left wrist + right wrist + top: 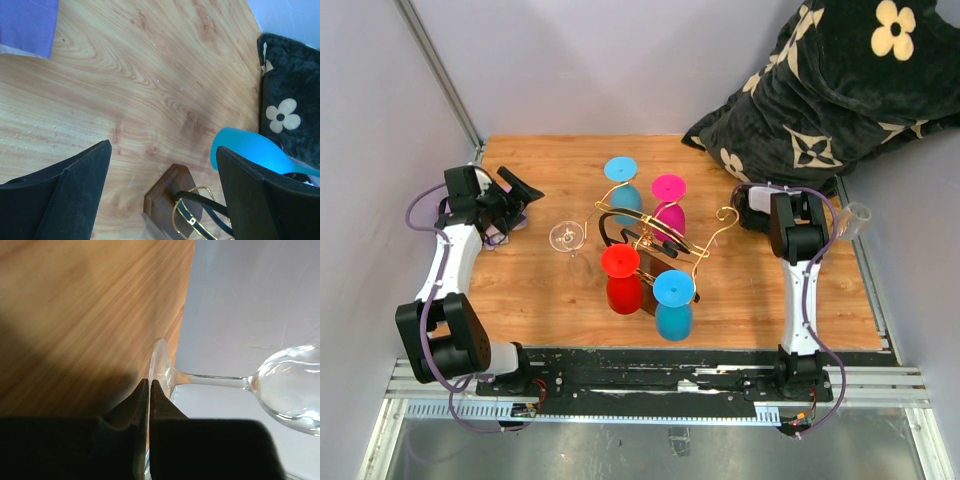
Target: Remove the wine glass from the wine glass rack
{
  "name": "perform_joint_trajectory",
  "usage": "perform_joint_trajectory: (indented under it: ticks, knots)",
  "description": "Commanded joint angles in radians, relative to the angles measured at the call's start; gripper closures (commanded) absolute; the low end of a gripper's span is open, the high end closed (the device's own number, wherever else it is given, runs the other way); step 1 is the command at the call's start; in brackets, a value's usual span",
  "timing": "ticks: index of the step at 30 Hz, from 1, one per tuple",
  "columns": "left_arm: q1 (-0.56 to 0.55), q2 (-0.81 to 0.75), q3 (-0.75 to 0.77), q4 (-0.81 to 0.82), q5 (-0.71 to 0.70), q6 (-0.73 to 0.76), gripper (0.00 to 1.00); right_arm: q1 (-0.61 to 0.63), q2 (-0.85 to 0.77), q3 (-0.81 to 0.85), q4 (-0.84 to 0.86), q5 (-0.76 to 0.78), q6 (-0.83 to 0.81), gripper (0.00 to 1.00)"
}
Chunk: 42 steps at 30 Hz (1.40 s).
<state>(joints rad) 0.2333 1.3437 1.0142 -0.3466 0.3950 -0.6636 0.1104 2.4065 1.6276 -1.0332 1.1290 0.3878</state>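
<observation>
- While the right end effector [150, 383] pinches the clear stemmed wine glass [287, 387] by its foot, well apart from the gold wire rack [655, 243], removal looks done.
- Left end effector [163, 146] is spread, empty.

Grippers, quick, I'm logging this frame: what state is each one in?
Left gripper: open, holding nothing.
Right gripper: closed on the foot of the clear wine glass.
</observation>
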Motion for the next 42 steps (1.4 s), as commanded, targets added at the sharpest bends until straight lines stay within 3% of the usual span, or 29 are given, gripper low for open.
perform_joint_trajectory:
  ticks: [1, 7, 29, 42]
  knots:
    - [0.0, -0.01, -0.006, 0.02, 0.019, -0.005, 0.09, 0.02, -0.046, -0.05, 0.051, -0.011, -0.022, 0.99]
    - [0.0, -0.011, -0.015, 0.027, 0.02, -0.012, 0.09, 0.021, -0.114, -0.123, 0.146, -0.07, -0.091, 0.99]
    - [0.0, -0.026, -0.016, 0.017, 0.012, -0.008, 0.09, 0.037, -0.124, -0.123, 0.127, -0.097, -0.075, 0.99]
    - [0.001, -0.019, -0.012, 0.015, 0.005, -0.005, 0.1, 0.037, -0.133, -0.136, 0.127, -0.105, -0.064, 0.94]
